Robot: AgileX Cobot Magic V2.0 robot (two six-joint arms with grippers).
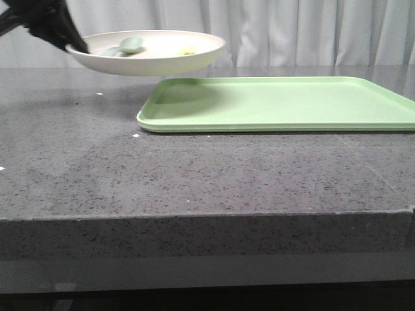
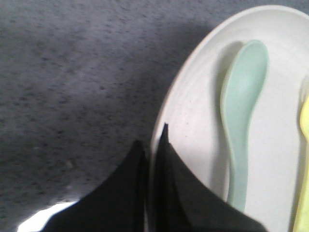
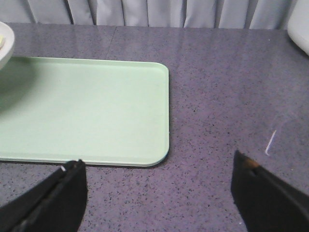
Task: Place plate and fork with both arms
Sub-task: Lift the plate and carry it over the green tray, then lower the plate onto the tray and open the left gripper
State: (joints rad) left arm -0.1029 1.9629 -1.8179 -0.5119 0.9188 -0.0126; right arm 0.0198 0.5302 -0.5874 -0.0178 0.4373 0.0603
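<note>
My left gripper (image 1: 76,45) is shut on the left rim of the cream plate (image 1: 162,58) and holds it in the air, above the table and the left end of the light-green tray (image 1: 285,103). In the left wrist view my left gripper (image 2: 153,140) pinches the plate's rim (image 2: 193,116). A pale green spoon (image 2: 241,106) and the yellow fork (image 2: 303,183) lie in the plate. The fork shows faintly in the front view (image 1: 188,49). My right gripper (image 3: 157,169) is open and empty over the bare table beside the tray's corner (image 3: 145,121).
The tray lies flat on the dark speckled table (image 1: 194,175), at centre and right. White curtains hang behind. A white object (image 3: 300,24) stands at the edge of the right wrist view.
</note>
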